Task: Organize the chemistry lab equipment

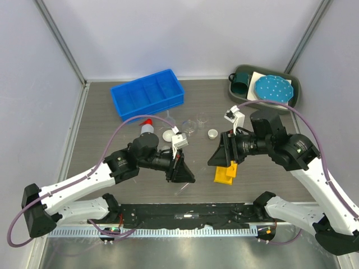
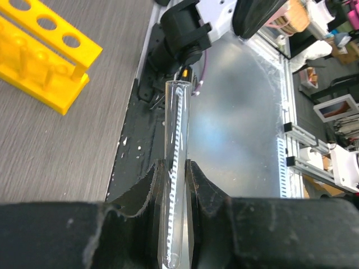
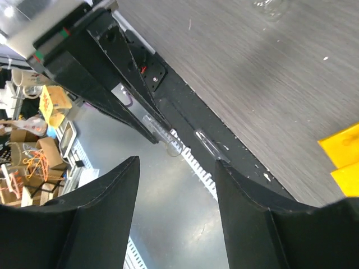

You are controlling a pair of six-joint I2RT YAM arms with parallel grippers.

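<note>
Top view: blue plastic divided bin [image 1: 147,100] upper centre-left. The yellow holed tube rack [image 1: 224,172] lies just right of centre on the table, directly below R gripper [image 3: 176,167], jaws spread wide w/ nothing btwn. L gripper [image 2: 174,168], mid-frame, is clamped on a clear glass test tube [image 2: 177,112].

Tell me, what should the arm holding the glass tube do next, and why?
Probably hold the tube out for the right gripper to take, then let go: the left end effector is shut on the tube, and the right one is close by, open and empty.
</note>
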